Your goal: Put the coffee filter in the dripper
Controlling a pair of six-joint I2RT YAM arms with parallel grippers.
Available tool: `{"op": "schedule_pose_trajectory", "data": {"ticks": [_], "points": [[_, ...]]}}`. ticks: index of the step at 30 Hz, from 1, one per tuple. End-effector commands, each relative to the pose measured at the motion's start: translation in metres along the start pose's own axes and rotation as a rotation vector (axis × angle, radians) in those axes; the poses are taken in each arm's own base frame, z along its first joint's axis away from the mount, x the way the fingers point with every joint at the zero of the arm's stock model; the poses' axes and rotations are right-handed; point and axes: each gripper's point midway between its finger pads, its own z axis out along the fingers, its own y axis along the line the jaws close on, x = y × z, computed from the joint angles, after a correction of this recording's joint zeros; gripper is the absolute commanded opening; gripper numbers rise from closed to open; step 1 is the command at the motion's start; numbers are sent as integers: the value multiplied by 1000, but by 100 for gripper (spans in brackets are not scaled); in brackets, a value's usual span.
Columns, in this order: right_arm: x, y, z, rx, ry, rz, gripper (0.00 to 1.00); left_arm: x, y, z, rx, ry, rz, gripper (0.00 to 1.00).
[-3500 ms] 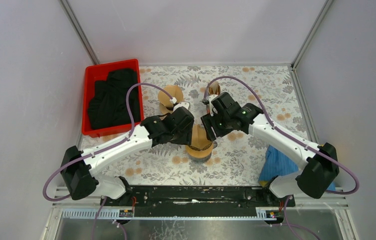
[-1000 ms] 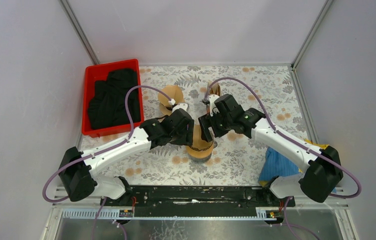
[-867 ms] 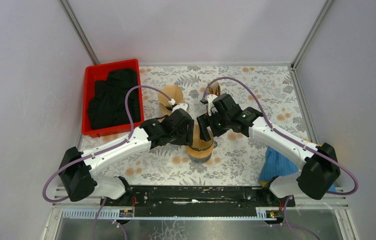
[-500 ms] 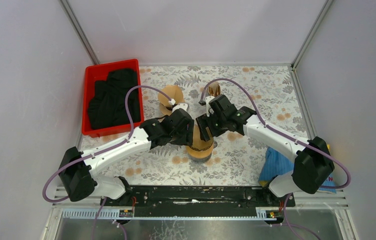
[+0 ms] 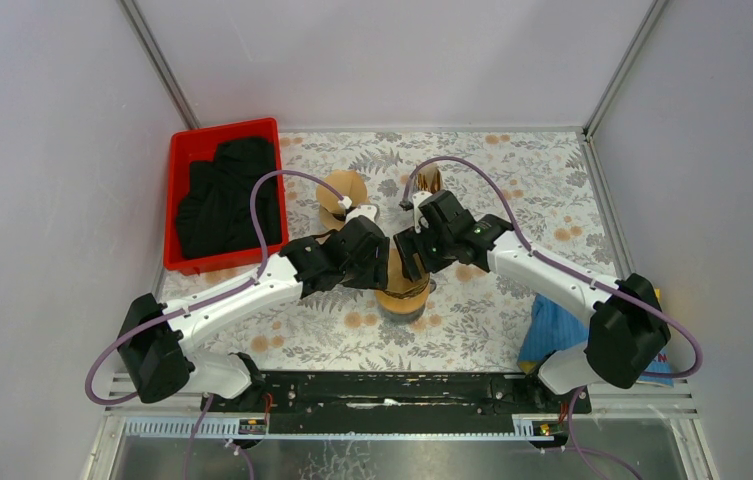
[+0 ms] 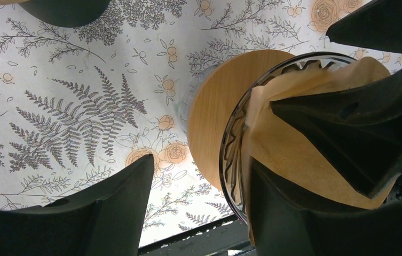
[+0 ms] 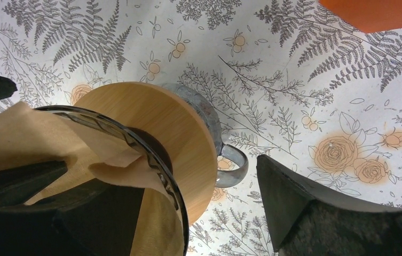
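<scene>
The glass dripper (image 5: 402, 300) with a wooden collar (image 6: 212, 114) sits on a grey mug (image 7: 230, 160) at mid-table. The brown paper coffee filter (image 6: 300, 160) lies inside it, its edge folded over the ribbed rim (image 7: 110, 154). My left gripper (image 5: 380, 266) is open and straddles the dripper's left wall (image 6: 201, 165), one finger (image 6: 305, 224) inside the filter and the other clear of the glass. From the right, my right gripper (image 5: 412, 262) is open the same way (image 7: 198, 176), with one finger (image 7: 97, 213) pressed in the filter and the outer finger (image 7: 305, 202) apart from the mug.
A red bin (image 5: 177, 160) holding black cloth stands at the back left. A brown round holder (image 5: 342, 190) and a small brown object (image 5: 429, 180) sit behind the dripper. A blue cloth (image 5: 557, 325) lies at the near right.
My right gripper has shifted a little left and closer over the dripper, its jaws widening slightly. The left arm has stayed put.
</scene>
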Motion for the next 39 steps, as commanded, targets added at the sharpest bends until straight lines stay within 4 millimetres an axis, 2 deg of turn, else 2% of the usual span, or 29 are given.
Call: {"op": "schedule_pose_trajectory", "data": {"ticks": [1, 9, 18, 23, 31, 39], "points": [[-13, 12, -13, -70, -59, 0, 82, -1, 1, -1, 8, -7, 3, 68], [2, 12, -4, -80, -4, -3, 84, 0, 0, 1, 10, -4, 2, 68], [10, -15, 0, 61, -14, 3, 84, 1, 3, 1, 5, -5, 2, 68], [11, -8, 2, 28, -3, 9, 83, 1, 1, 2, 8, -3, 2, 68], [-9, 9, -15, -53, -74, 13, 84, 1, 1, 3, 8, -1, 3, 68], [-29, 18, -47, -96, -185, 17, 87, 0, -1, 4, 12, -4, 1, 68]]}}
